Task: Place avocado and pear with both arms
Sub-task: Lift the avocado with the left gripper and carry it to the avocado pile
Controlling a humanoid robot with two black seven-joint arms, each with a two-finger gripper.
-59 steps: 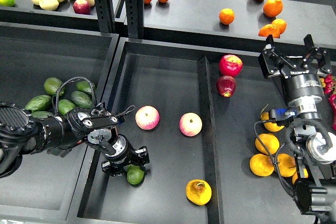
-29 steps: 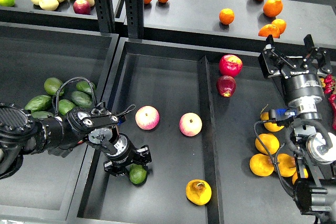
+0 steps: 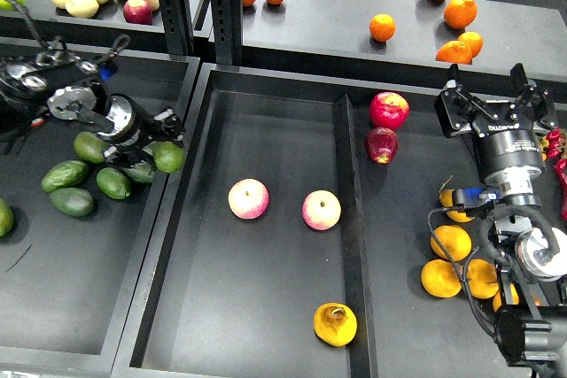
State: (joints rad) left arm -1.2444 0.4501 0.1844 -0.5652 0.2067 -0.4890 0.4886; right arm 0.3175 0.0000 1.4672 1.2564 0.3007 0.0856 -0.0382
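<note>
The glossy green avocado [image 3: 169,158] sits between the fingers of my left gripper [image 3: 162,147], which is shut on it and holds it over the wall between the left bin and the middle tray. The pear [image 3: 336,324], yellow-orange with a dark brown blotch, lies at the front of the middle tray [image 3: 266,130], near the divider. My right gripper [image 3: 490,93] is open and empty, raised over the right compartment, far from the pear.
Two pink-yellow apples [image 3: 249,198] [image 3: 322,210] lie mid-tray. Two red apples [image 3: 389,110] lie right of the divider [image 3: 347,219]. Oranges [image 3: 441,277] lie under my right arm. Duller dark avocados [image 3: 66,175] lie in the left bin. Back shelves hold more fruit.
My left gripper has lifted the avocado from the tray's front left and carried it up and left to the tray's left wall. The right arm has barely moved.
</note>
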